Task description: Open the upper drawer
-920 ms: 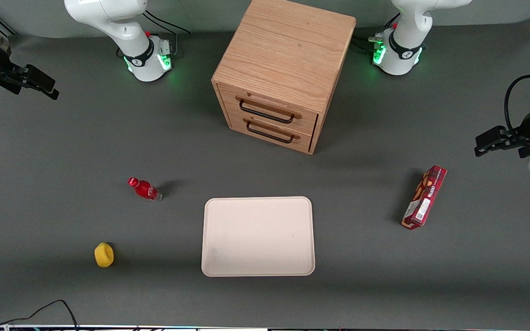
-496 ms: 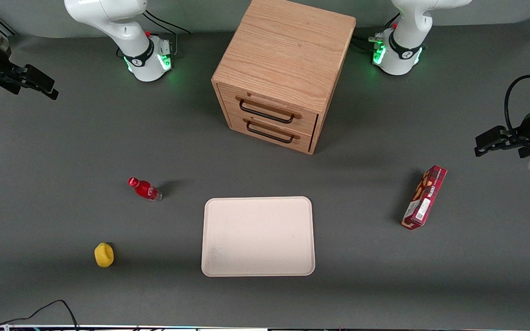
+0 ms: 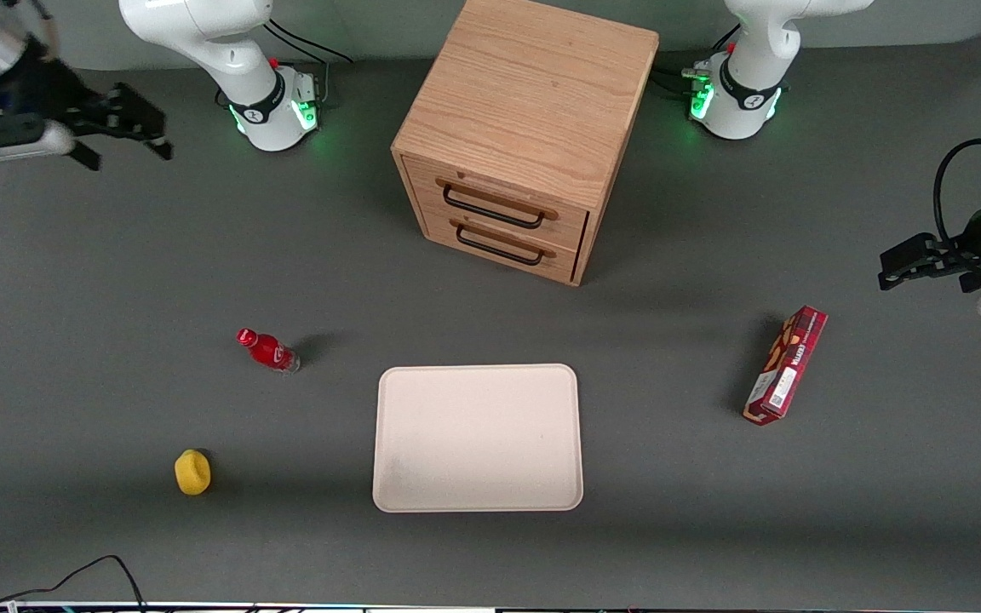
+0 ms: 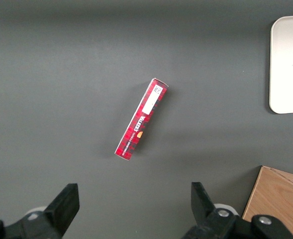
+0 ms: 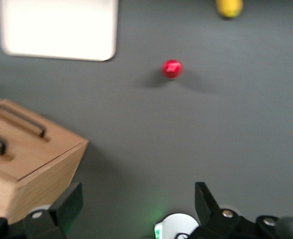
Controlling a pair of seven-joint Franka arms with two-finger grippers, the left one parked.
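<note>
tray (image 3: 478, 438) nearest camera | cabinet (image 3: 524, 111) farther back, upper drawer (image 3: 497, 204) shut above its twin | we'd hook the thin, stiff, slick wire handle (image 3: 493, 209) mid-span; drawer likely light | gripper (image 3: 129, 128) spread, empty, well apart at working arm's end

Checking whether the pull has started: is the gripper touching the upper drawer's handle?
Apart. The front view shows the gripper open near the working arm's end, bare table between it and the upper drawer.
</note>
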